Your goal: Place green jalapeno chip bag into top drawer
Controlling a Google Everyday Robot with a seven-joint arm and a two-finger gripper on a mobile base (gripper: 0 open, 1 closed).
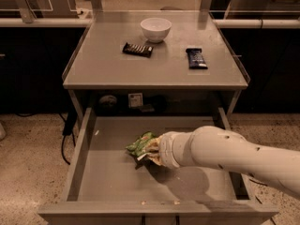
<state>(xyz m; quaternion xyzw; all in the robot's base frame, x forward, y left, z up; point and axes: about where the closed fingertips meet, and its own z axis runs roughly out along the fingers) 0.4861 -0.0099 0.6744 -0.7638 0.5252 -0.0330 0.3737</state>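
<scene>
The top drawer [89,182] is pulled open below the grey table [108,71]. The green jalapeno chip bag [139,146], crumpled green and white, is inside the drawer near its middle, low over or on the flat bottom. My gripper [151,153] is at the end of the white arm that reaches in from the right, and it sits right at the bag. The wrist and the bag hide its fingers.
On the table top stand a white bowl [155,29], a dark candy bar [138,49] and a dark blue bar [196,58]. Small crumbs lie at the drawer's front edge [159,202]. Cables hang at the left of the table [65,135].
</scene>
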